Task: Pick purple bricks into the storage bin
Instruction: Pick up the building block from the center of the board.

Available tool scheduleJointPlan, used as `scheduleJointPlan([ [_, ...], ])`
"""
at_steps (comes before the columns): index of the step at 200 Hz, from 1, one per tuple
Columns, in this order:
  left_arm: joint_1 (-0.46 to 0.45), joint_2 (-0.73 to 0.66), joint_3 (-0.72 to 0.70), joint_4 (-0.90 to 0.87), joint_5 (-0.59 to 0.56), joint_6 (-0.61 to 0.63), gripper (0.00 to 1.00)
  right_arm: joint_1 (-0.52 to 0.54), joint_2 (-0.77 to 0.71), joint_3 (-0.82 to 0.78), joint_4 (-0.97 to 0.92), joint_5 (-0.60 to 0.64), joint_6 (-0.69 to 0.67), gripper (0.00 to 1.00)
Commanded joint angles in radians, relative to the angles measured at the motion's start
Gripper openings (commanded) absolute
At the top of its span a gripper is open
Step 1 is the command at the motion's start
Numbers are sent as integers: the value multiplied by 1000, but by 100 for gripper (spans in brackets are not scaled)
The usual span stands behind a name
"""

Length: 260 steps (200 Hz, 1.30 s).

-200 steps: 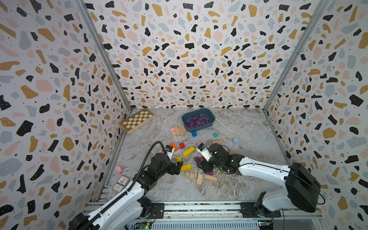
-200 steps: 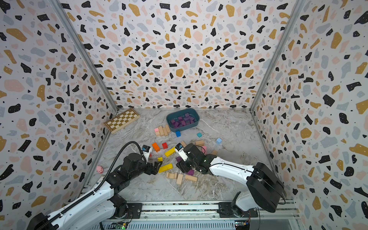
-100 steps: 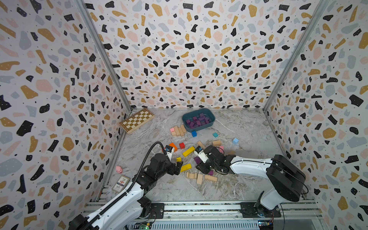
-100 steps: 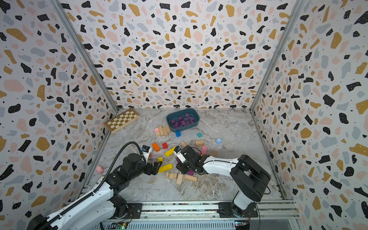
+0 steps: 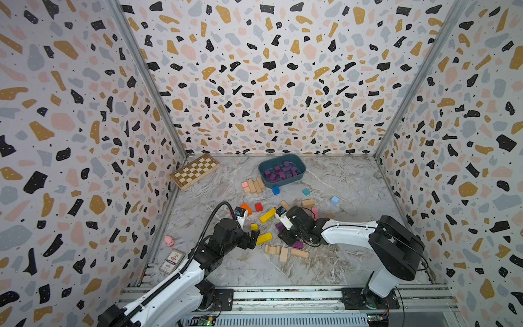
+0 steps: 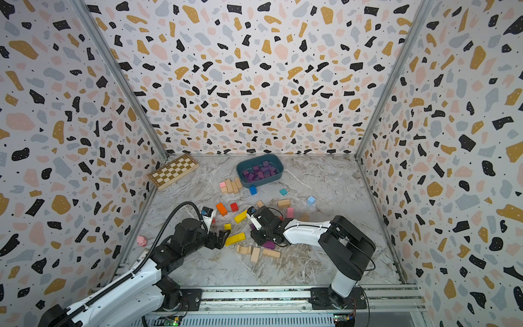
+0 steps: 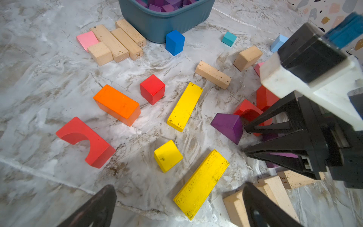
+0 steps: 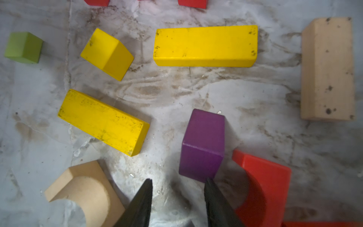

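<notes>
Purple bricks [image 5: 280, 172] piled in storage bin [image 5: 284, 183]; left hand [image 7: 177, 193] wide apart; right hand [image 8: 178, 181] narrowly apart, empty.

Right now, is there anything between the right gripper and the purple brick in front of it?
Nothing visible. The purple brick lies just ahead of the right gripper, slightly off its centre line. A red arch sits beside the brick, not between.

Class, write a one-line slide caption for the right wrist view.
Right gripper, jaws slightly apart and empty, tips at the edge of a purple brick lying among yellow blocks on the marbled table.
</notes>
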Motion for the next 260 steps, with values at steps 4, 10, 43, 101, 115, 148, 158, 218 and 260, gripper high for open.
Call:
scheduleJointPlan([
  [4,3,-10,-13,26,-1,-7,99,-3,-1,31,-35,46,6,47],
  [10,2,-11,-13,26,-1,-7,99,-3,3,34,-35,51,3,47],
  [43,2,-13,-13,24,-1,-7,99,-4,27,58,-39,67,-7,49],
  [101,2,-9,-13,26,-1,-6,99,-7,70,83,-25,59,-15,53],
  [115,2,-7,-11,26,-2,-6,99,-8,79,89,-23,58,-16,52],
  [148,2,-5,-11,27,-2,-5,99,-11,92,99,-20,58,-22,50],
  [158,1,-5,-11,28,-2,-6,99,-12,96,101,-18,58,-24,49],
  [218,2,-4,-11,29,-1,-4,99,-19,108,120,-26,64,-46,35],
  [260,2,-7,-13,29,-2,-3,99,-26,95,128,-36,69,-68,20],
])
